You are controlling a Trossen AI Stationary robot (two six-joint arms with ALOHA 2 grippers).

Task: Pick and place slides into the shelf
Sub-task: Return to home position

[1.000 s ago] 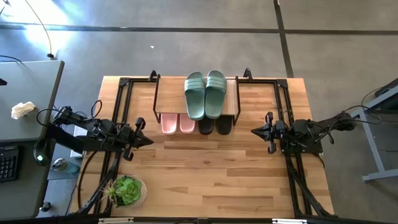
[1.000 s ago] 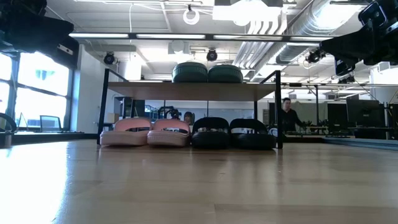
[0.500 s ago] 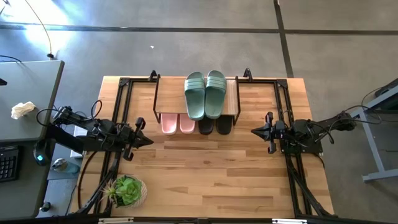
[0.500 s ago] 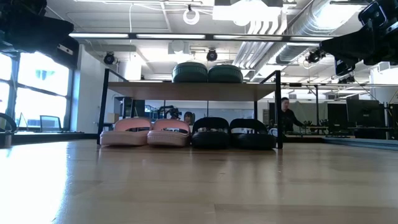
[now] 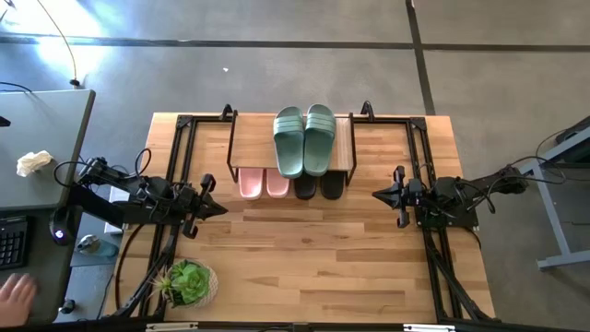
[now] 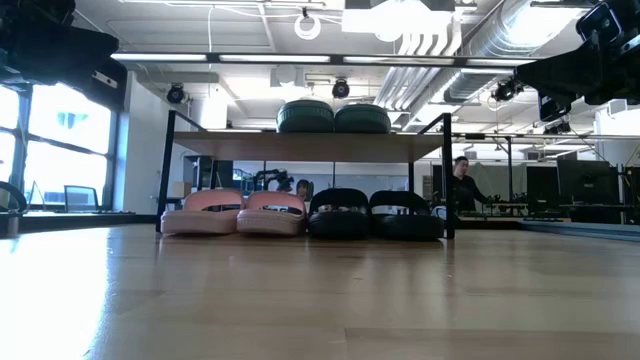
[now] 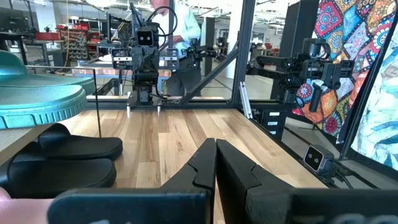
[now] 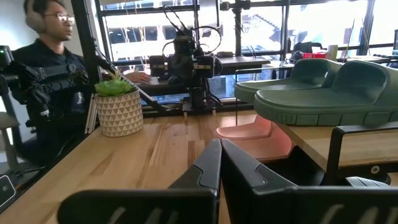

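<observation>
The shelf (image 5: pixel 344 148) stands at the table's far middle. The sage green slides (image 5: pixel 304 138) lie side by side on its plank top. Under the plank, the pink slides (image 5: pixel 263 183) and the black slides (image 5: pixel 319 187) rest on the table, their ends sticking out toward the near side. In the low view the green pair (image 6: pixel 333 117) sits above the pink pair (image 6: pixel 238 213) and the black pair (image 6: pixel 375 214). My left gripper (image 5: pixel 221 208) hovers shut at the table's left, my right gripper (image 5: pixel 376 195) shut at its right, both apart from the shelf.
A potted green plant (image 5: pixel 188 282) stands at the table's near left corner. Black frame rails (image 5: pixel 175 148) run along the left and right table sides. A grey desk (image 5: pixel 41 157) stands left of the table, and a person's hand (image 5: pixel 14 295) shows near it.
A person's hand has come into the high view at the lower left, beside the grey desk. Both arms and all the slides have kept still.
</observation>
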